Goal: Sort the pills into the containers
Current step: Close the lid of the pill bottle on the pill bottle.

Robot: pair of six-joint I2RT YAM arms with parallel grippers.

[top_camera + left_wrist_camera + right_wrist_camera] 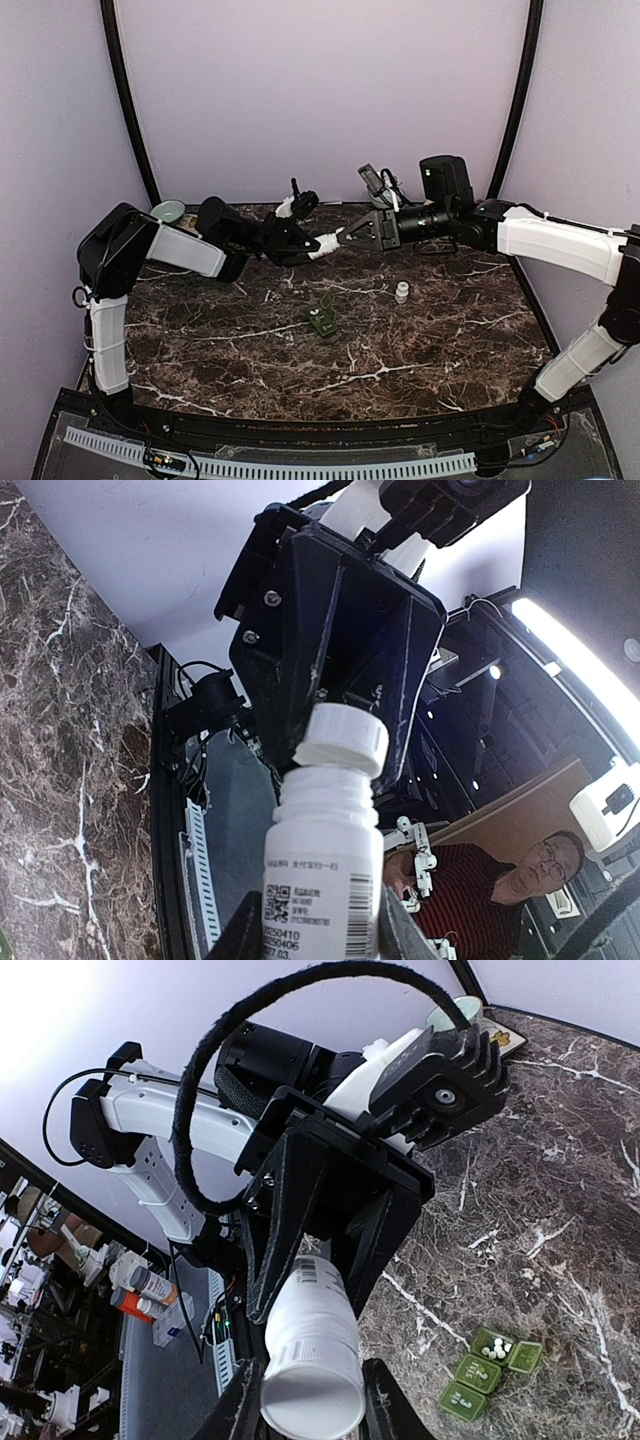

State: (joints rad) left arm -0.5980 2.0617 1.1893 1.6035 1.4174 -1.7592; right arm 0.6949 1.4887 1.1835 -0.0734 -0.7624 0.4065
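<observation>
- white bottle (325,850): mid-air, body clamped in left pincer (312,247), cap (340,742) gripped by right pincer (338,238); if you twist it off tilted, the contents spill.
- containers (322,318): on bench (450,330), roughly beneath the bottle; spilled contents would miss them.

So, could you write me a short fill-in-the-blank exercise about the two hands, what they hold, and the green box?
1. The left hand and the right hand together hold one white ____ above the table.
2. The right hand grips the bottle by its ____; the left hand grips the labelled body.
3. The green box on the table has ____ compartments in a row.
4. One end compartment holds small white ____.
Missing words: bottle; cap; three; pills.
</observation>
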